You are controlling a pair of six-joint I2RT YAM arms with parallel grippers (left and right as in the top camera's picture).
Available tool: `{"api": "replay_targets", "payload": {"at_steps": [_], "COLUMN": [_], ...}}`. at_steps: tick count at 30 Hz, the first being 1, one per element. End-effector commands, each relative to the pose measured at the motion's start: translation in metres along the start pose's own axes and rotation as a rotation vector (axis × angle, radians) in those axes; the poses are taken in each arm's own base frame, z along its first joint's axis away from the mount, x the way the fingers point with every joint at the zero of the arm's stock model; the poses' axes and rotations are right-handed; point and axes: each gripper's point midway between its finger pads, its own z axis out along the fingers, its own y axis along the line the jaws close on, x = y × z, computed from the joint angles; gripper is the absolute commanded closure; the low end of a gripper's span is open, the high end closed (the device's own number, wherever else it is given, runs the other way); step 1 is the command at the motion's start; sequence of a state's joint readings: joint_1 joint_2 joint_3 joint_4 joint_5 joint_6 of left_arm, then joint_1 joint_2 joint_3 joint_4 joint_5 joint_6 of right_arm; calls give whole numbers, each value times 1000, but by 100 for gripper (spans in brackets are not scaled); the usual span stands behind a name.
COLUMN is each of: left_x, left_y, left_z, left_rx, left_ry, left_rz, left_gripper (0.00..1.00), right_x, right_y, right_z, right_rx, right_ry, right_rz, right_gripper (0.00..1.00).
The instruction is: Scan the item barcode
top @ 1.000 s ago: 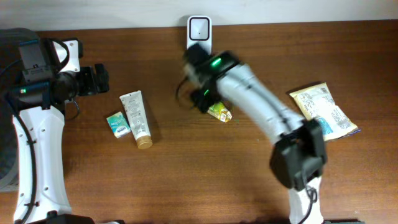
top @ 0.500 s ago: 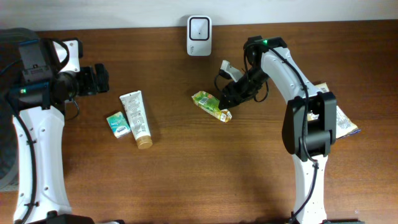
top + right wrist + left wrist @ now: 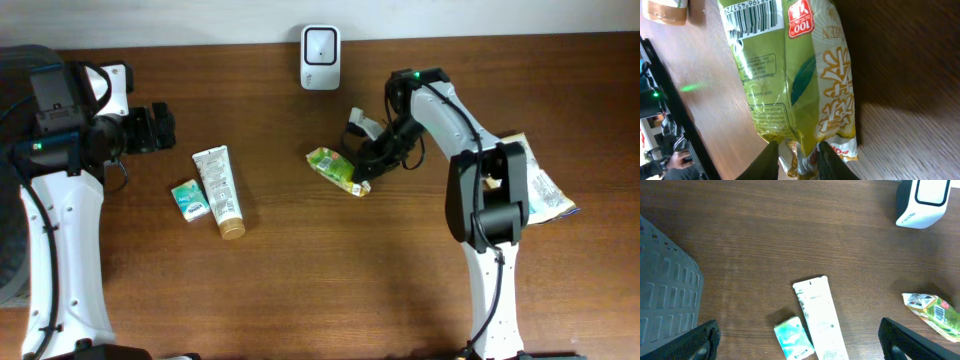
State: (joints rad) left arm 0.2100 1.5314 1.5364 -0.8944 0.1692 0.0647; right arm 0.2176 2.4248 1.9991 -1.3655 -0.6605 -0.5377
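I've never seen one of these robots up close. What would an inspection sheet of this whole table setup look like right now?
Surface: brown wooden table, no spills seen.
Job's things: green packet lying mid-table, its barcode showing to the right wrist camera; white scanner at the far edge.
Clutter: white tube beside a small teal box; snack bag partly hidden by the right arm.
Claws: left claw wide open, empty; right claw straddling the packet's end seal, firm grip not confirmed.
Cables: black cable along the left arm.
Surroundings: grey perforated bin at the left side.
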Motion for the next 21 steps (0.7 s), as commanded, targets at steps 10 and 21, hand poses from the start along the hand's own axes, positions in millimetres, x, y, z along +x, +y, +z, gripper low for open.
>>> {"api": "replay_targets", "payload": {"at_steps": [10, 21], "left_x": [-3, -3], "left_y": [-1, -1], "left_z": [-5, -5], "left_rx": [8, 8], "left_ry": [-15, -15], "left_rz": [20, 20], "left_gripper": [1, 1], "right_x": [-21, -46], "right_y": [39, 73], "right_z": [24, 29], "right_rx": [99, 975], "right_ry": [45, -25], "right_rz": [171, 113], "right_gripper": [96, 96]}}
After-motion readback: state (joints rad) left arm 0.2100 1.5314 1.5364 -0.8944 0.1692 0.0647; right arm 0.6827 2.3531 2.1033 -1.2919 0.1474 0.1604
